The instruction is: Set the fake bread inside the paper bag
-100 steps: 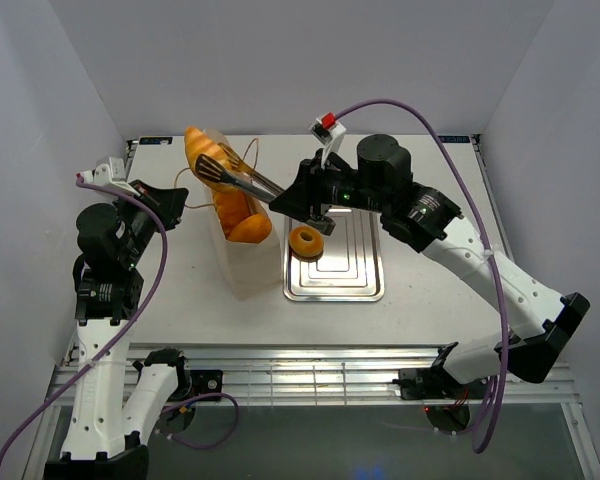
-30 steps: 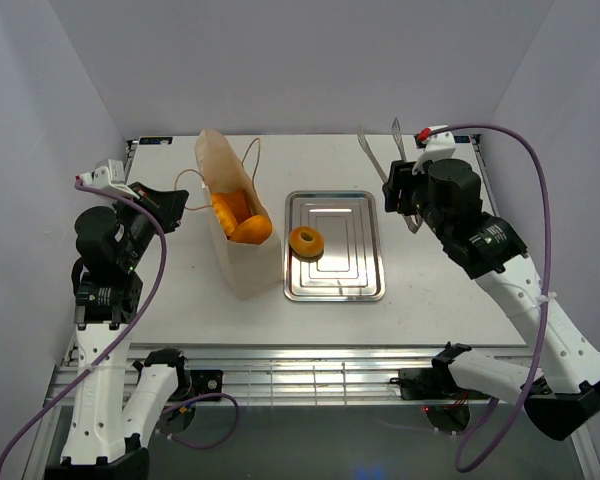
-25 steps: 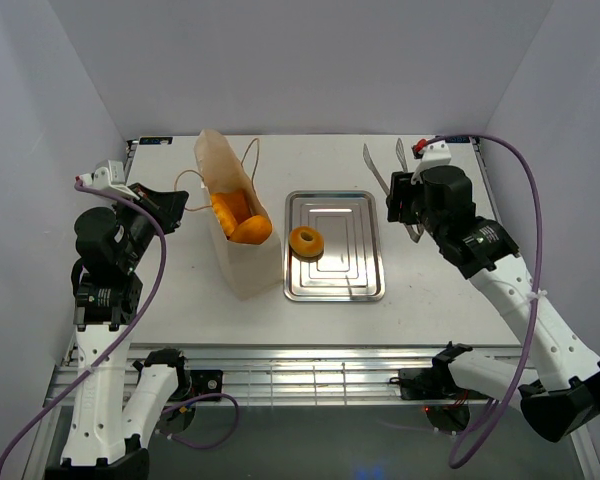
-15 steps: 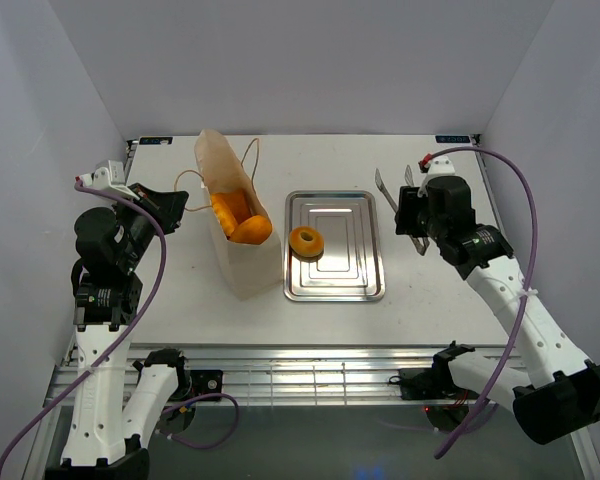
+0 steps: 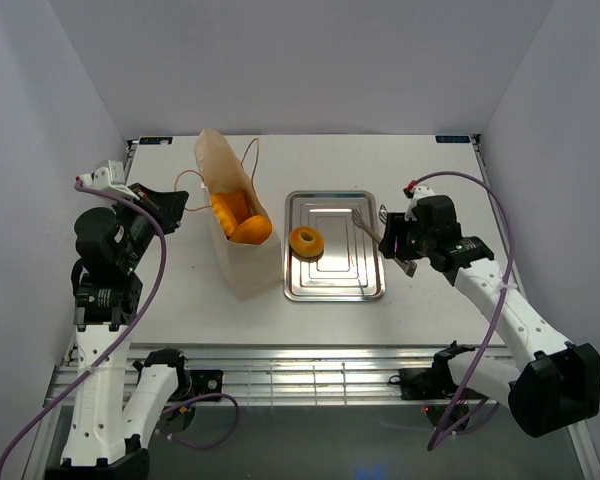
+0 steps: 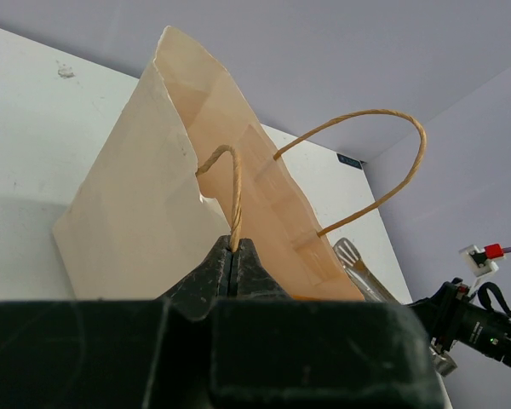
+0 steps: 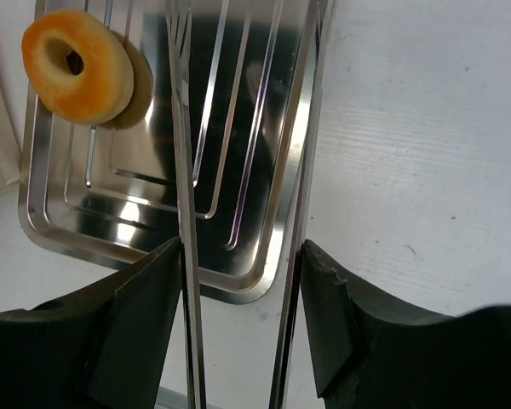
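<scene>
- Left gripper (image 6: 232, 258): its jaws are closed flat on one thin string handle (image 6: 235, 183) of the paper bag (image 6: 136, 226), evidently to keep the bag upright and its mouth pulled open.
- Paper bag: matte, cream and flat-sided with crisp creases, it stands just left of the tray (image 5: 335, 293). Glossy golden-orange bread pieces (image 5: 242, 222) show inside its mouth.
- Right gripper (image 7: 238, 285): its fingers sit at middling width, clamped on the two arms of the metal tongs (image 7: 178, 128). The thin polished blades reach out over the tray.
- Ring doughnut (image 7: 71, 62): a smooth orange ring lying on the tray, beside the left blade but apart from it. It is judged the next piece to lift.
- Tray: silver and rectangular, mirror-bright, with stepped concentric ridges.
</scene>
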Robot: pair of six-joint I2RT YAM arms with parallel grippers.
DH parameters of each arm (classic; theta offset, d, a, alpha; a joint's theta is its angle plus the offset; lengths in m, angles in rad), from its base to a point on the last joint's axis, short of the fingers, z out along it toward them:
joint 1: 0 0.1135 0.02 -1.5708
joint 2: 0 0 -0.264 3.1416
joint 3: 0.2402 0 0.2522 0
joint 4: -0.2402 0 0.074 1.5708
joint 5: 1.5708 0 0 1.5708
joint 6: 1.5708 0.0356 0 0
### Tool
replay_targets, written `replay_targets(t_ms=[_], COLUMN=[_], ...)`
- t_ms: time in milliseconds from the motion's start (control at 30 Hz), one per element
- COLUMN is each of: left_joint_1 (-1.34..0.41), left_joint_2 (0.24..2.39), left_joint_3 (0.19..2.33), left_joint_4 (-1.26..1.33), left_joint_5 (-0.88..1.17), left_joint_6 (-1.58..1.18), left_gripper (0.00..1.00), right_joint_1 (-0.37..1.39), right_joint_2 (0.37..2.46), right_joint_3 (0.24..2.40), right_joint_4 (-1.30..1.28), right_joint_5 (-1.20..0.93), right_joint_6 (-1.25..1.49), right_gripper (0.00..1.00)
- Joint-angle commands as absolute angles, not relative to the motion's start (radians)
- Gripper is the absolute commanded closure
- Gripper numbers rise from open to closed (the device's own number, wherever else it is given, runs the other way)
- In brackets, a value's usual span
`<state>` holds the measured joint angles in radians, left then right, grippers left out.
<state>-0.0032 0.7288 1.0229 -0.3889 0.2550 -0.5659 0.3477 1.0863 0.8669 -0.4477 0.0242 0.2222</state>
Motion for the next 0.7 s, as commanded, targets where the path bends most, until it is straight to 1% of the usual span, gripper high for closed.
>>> replay_targets(t_ms=[0, 367, 667], left_joint_1=[-0.002, -0.002, -0.002], left_joint_2=[0.715, 0.719, 0.719], left_joint_3=[1.02, 1.017, 1.023], left_joint_4=[-0.393, -0.388, -0.387], left_joint_5=[0.273, 0.282, 0.285], left_joint_6=[-0.561, -0.563, -0.565], left_gripper=[1.0, 1.0, 1.0], right_joint_1=[0.324, 0.203, 0.166], right_joint_2=[1.091, 1.106, 1.137], right_joint_3=[0.828, 0.663, 0.568], right_joint_4=[-0.333, -0.144, 0.02], right_joint_5=[-0.127, -0.497, -0.661], right_joint_6=[0.268, 0.371, 0.463], right_gripper=[0.39, 0.38, 0.38])
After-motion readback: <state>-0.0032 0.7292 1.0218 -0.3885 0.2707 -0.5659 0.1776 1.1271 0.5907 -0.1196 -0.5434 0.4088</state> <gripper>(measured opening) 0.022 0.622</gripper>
